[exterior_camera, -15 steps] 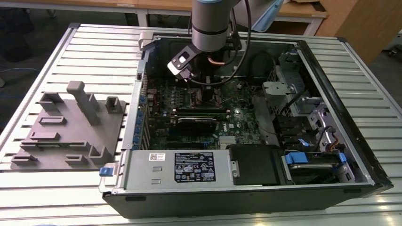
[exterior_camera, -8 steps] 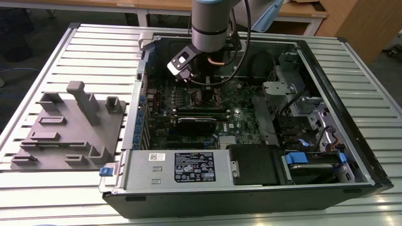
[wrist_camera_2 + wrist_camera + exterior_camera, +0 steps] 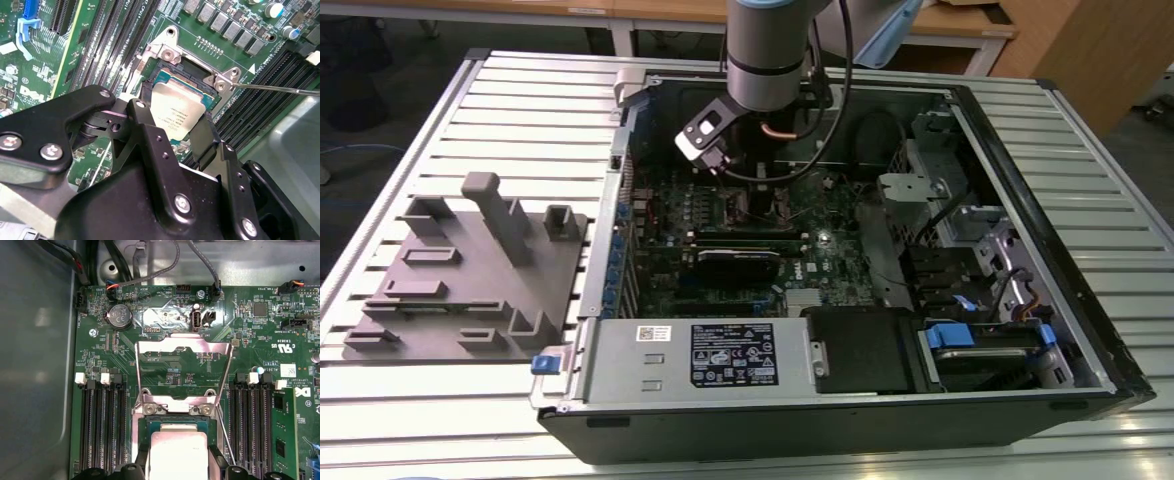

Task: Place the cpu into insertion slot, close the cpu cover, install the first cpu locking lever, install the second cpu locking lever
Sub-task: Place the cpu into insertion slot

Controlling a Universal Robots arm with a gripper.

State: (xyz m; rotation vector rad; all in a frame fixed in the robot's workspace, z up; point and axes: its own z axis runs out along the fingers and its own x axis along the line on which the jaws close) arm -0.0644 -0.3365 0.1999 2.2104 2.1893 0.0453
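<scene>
Arm [image 3: 771, 50] reaches down into the open computer case [image 3: 1067, 300], over the green board [image 3: 260, 340]. The gripper [image 3: 175, 119] straddles the cpu [image 3: 177, 107], which lies silver side up within the insertion slot [image 3: 200, 82]. Whether the gripper clamps the chip or has let go cannot be told. In the first wrist view, the cpu cover [image 3: 182, 345] stands swung back, open. One thin locking lever [image 3: 280, 89] sticks out beside the slot, unlatched.

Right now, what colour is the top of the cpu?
Silvery grey, a plain metal top on the cpu; it shows best in the second wrist view.
</scene>
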